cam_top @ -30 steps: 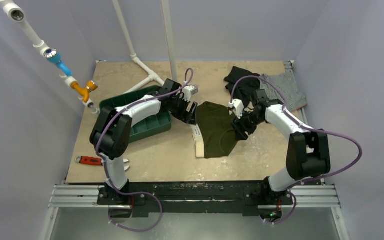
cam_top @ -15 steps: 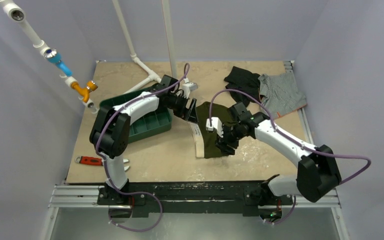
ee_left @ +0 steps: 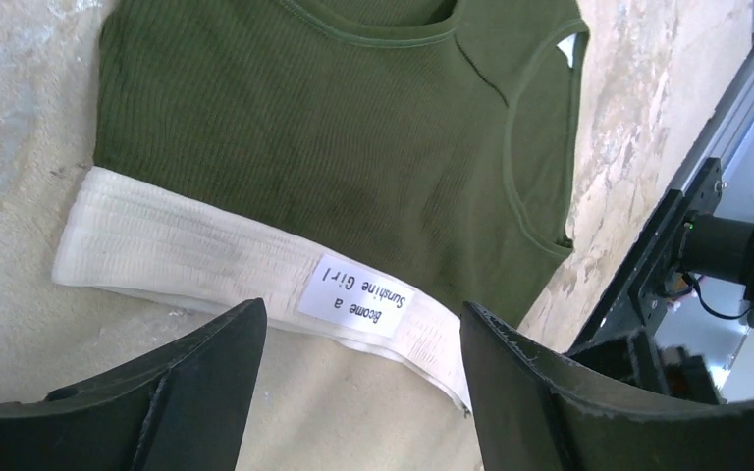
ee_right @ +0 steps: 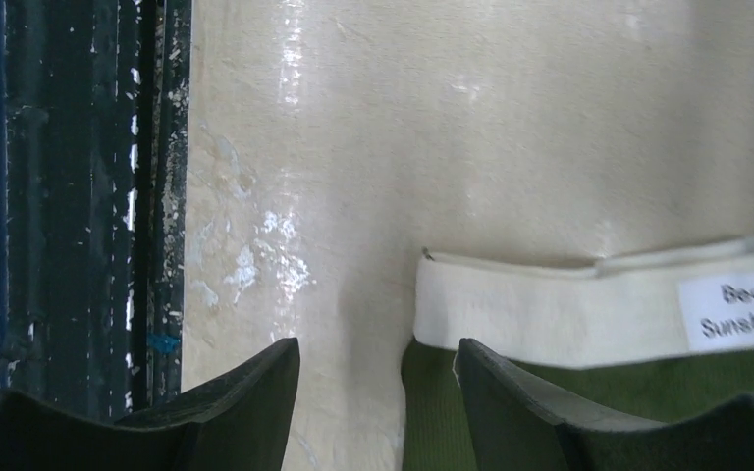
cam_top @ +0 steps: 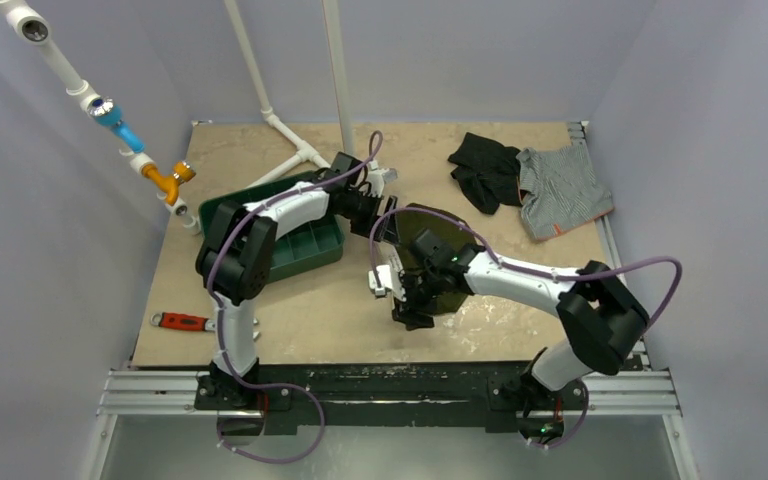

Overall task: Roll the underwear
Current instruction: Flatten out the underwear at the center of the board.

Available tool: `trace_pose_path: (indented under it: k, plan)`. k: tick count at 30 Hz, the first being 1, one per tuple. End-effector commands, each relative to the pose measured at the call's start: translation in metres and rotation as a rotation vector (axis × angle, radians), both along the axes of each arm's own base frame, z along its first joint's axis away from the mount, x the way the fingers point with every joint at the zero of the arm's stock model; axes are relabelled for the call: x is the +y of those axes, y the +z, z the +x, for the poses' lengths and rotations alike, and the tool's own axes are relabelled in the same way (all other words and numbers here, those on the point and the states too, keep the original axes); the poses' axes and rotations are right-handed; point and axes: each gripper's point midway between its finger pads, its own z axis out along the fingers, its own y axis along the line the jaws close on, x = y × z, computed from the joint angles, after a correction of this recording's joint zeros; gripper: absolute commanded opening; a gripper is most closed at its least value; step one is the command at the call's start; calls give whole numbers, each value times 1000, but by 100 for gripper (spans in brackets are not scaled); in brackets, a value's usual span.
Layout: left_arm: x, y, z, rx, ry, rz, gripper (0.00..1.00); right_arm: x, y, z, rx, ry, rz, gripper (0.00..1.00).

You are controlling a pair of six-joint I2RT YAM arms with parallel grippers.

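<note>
Just one underwear (ee_left: 334, 128), flat; left gripper (ee_left: 358, 329), right gripper (ee_right: 378, 358): jaws parted.

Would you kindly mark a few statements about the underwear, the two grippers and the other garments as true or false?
1. The underwear lies flat, not yet rolled. True.
2. The left gripper is shut on the waistband. False: its jaws stand open above the waistband and hold nothing.
3. The waistband carries a white printed label. True.
4. The black garment lies on top of the underwear. False: it lies apart, far off to the right, beside the grey striped garment.
5. The right gripper is open, near one end of the waistband. True.
</note>
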Motion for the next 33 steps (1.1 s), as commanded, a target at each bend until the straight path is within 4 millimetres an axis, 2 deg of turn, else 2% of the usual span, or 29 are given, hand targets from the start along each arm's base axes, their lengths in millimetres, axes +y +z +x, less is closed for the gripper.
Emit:
trace_pose_path:
  k: [1,7,11,13,19,29,33]
  plan:
    - [-13,-4,4,-13,10,-7,71,24,-4,9,-48,19,26,59]
    - [-22,-21,3,19,21,7,70,30,-18,4,-7,40,-8,57]
    - [-18,-33,2,20,36,54,67,25,-30,-4,35,52,-50,55]
    - [-17,-36,1,6,39,63,66,21,-34,-8,49,55,-66,55]
    - [-16,-39,-2,-38,35,122,53,7,-38,-24,88,80,-113,53]
    - [-15,-43,2,-53,45,174,53,-12,-44,-47,107,130,-184,53]
    - [-15,-43,3,-55,47,185,53,-16,-45,-49,101,137,-201,53]
